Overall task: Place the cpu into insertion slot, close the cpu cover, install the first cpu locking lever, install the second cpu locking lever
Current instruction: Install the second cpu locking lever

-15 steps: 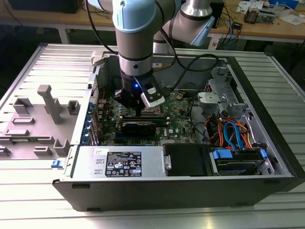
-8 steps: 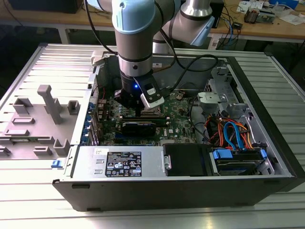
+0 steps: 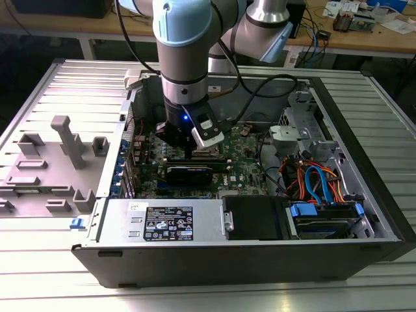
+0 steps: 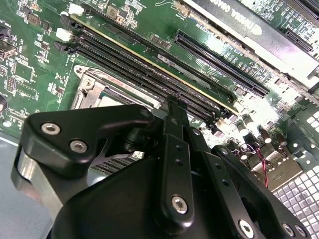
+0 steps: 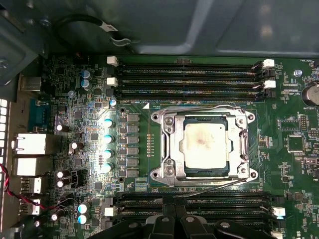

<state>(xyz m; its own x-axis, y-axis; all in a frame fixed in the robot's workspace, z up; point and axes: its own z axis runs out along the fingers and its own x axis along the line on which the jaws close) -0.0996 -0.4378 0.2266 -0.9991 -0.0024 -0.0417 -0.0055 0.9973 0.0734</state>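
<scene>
Motherboard (image 5: 75, 149) green, black memory slots (image 5: 189, 79). Cpu (image 5: 204, 144) dull silver, faint brown smudge. Cpu cover (image 5: 172, 144) silver-grey. Pincer (image 4: 172, 107) black. Cables (image 3: 318, 179) blue, orange.

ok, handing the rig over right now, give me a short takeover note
Pincer: low over the motherboard, just beside the socket; shut, nothing seen held.
The cpu sits in the insertion slot.
The cpu cover lies closed, framing the chip.
A thin lever rod runs along the socket's pincer-side edge; whether either lever is latched can't be told.
Left: confirm and lock both levers.
</scene>
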